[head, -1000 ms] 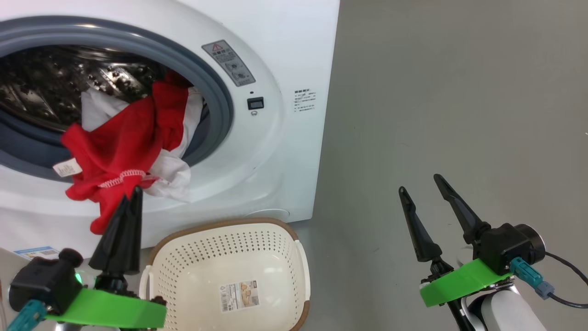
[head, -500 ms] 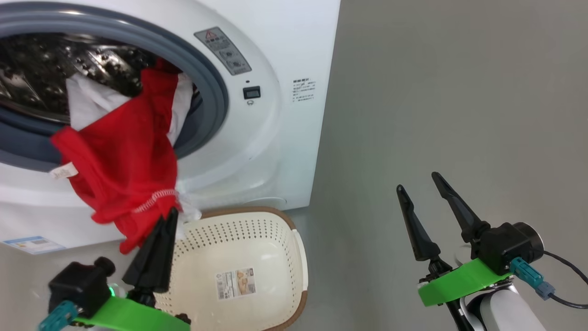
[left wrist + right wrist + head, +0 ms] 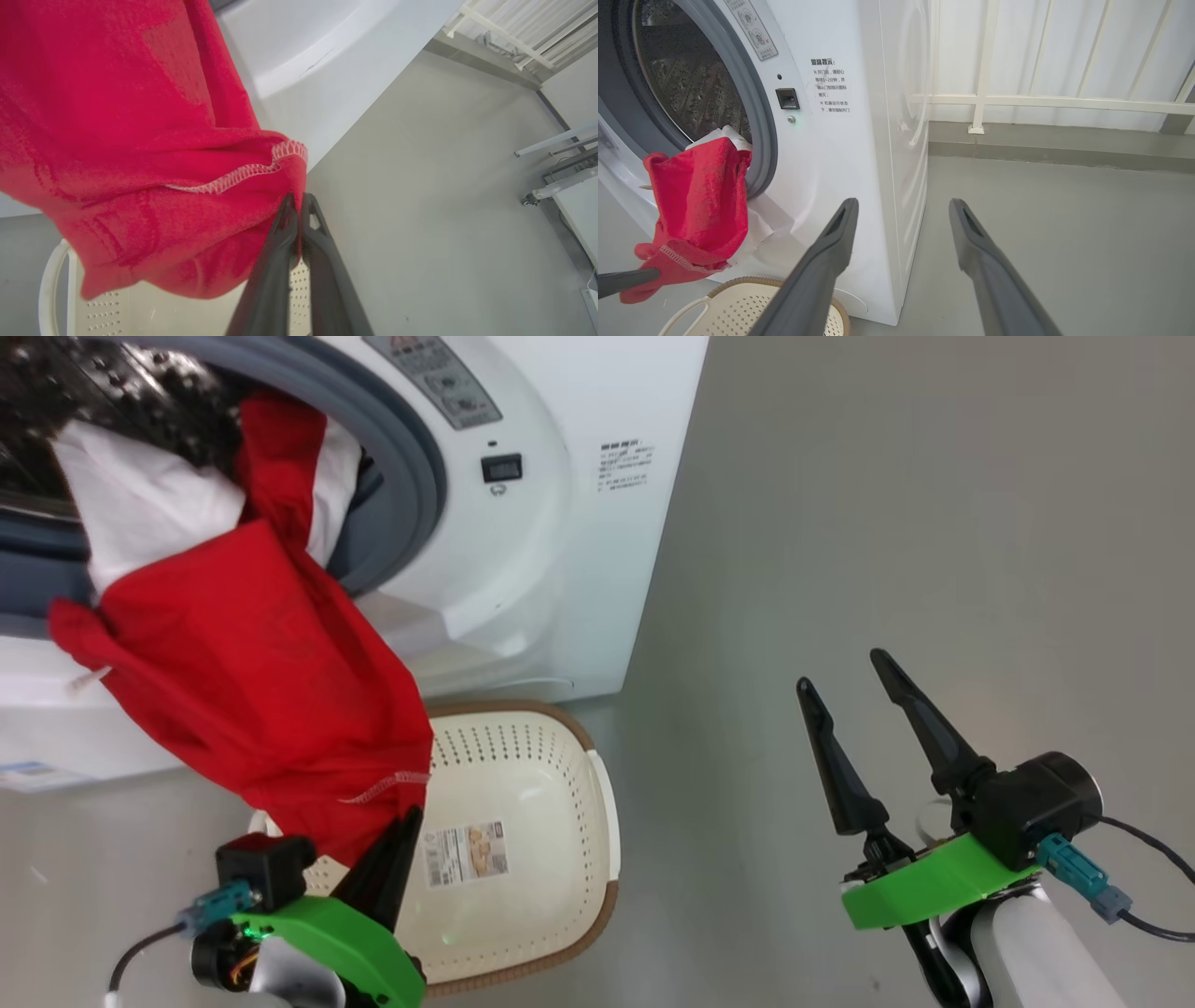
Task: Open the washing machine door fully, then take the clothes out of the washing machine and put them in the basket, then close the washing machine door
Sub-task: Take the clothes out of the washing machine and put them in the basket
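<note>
1. Now, in the head view, the left claw (image 3: pixel 409 817) at 7 o'clock is clamped shut on the hem of the clothes (image 3: pixel 252 691). A second ago it was in front of the washing machine (image 3: pixel 560 523). It is now above the basket (image 3: pixel 560 775) at 6 o'clock, and the red cloth stretches in a longer band down from the drum at 11 o'clock. The right claw (image 3: pixel 843 672) at 4 o'clock is spread wide and empty, as before.
2. In the left wrist view, the closed fingers pinch a white-stitched red edge at centre. Basket holes show beneath at 7 o'clock.
3. In the right wrist view, red and white cloth hangs from the drum mouth at 9 o'clock, with its upper end inside.
4. As a judgement, the garment is mostly out but not free. It likely needs more pulling, then release over the basket.
</note>
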Robot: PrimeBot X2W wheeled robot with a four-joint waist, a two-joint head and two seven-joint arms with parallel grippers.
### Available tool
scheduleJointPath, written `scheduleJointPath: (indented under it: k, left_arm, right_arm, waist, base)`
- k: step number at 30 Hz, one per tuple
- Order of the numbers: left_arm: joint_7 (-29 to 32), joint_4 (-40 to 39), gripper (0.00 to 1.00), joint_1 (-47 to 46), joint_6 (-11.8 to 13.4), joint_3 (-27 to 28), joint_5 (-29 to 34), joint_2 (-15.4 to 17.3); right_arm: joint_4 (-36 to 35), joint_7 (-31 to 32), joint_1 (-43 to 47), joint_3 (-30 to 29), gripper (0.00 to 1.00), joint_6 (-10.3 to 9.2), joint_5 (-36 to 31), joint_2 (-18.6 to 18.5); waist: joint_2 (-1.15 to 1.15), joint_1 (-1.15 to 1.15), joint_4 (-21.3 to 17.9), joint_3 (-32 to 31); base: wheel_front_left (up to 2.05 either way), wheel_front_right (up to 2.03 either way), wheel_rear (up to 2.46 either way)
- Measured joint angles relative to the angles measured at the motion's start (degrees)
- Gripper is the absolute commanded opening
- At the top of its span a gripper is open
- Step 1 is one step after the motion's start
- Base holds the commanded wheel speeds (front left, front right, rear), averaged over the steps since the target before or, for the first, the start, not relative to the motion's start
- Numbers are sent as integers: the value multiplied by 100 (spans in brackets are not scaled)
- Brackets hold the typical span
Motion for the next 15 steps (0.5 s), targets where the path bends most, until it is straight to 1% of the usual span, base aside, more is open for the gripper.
scheduleJointPath:
  k: [2, 7, 11, 15]
  left_arm:
    - [1, 377, 0, -156, -87, -31, -27, -46]
    - [109, 1363, 0, -572, -194, -102, -153, -176]
    - [99, 2076, 0, -895, -337, -176, -258, -238]
    - [-7, 2658, 0, -1272, -396, -259, -302, -280]
  right_arm:
    - [-15, 0, -44, 8, 100, 0, 0, 0]
    - [-66, 0, -130, 19, 100, 0, 0, -1]
    - [-127, 0, -231, 49, 100, 0, 0, -2]
    - [-198, 0, -414, 78, 100, 0, 0, -3]
  waist:
    - [0, 0, -6, 111]
    - [0, 0, -24, 387]
    - [0, 0, -38, 627]
    - [0, 0, -55, 876]
  base:
    - [0, 0, 0]
    - [0, 0, 0]
    - [0, 0, 0]
    - [0, 0, 0]
